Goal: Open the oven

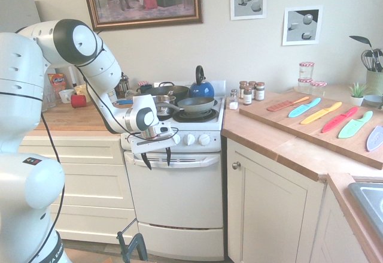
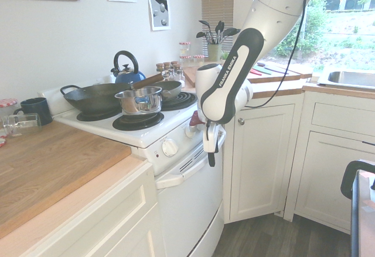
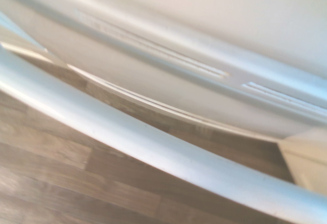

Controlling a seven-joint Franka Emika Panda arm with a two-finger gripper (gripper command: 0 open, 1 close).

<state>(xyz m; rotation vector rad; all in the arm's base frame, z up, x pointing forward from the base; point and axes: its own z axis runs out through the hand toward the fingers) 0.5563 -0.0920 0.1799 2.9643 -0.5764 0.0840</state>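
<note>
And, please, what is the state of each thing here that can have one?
White drop-down oven door: closed.
Black-fingered robot hand: open, fingers apart.
Cream cabinet door with round knob: closed.
Cream wooden drawers: closed.
Shiny round metal pot: upright, no lid.
Large dark wok: upright, no lid.
Blue kettle with black handle: upright.

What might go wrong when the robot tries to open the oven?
The jaws hang open in front of the long curved white bar handle, so they might close on air or slip off it. The plain white oven door is shut, and if the robot tugs hard, the shiny silver metal saucepan on the stove top could rattle or slide.
</note>
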